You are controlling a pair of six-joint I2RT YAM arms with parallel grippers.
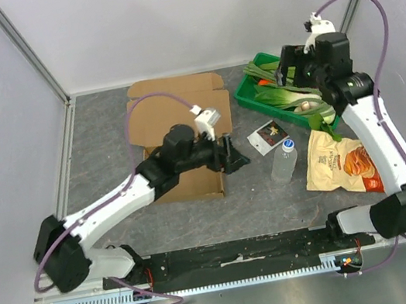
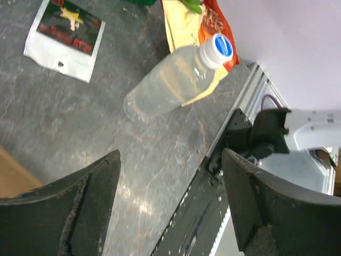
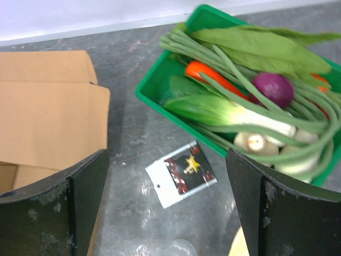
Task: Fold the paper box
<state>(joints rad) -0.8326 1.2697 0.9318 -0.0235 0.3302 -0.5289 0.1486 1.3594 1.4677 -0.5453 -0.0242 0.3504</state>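
Just left of green tray [image 1: 242,98], on table [image 1: 100,146]: finding paper box [image 1: 157,121] lying mostly flat, flaps spread, near part hidden under left arm. Judging cardboard light, stiff across panels, bending readily at creases, likely sliding when pushed; advising pinching free flap edge while pinning panel. Reading left gripper [image 1: 233,153] as hanging wide open, empty, just past box edge facing tray, pointing away from box. Reading right gripper [image 1: 290,66] as spread wide, empty, hovering over tray's far end, apart from box.

High rear overview, close downward wrist views, sachet [image 3: 183,173] shared
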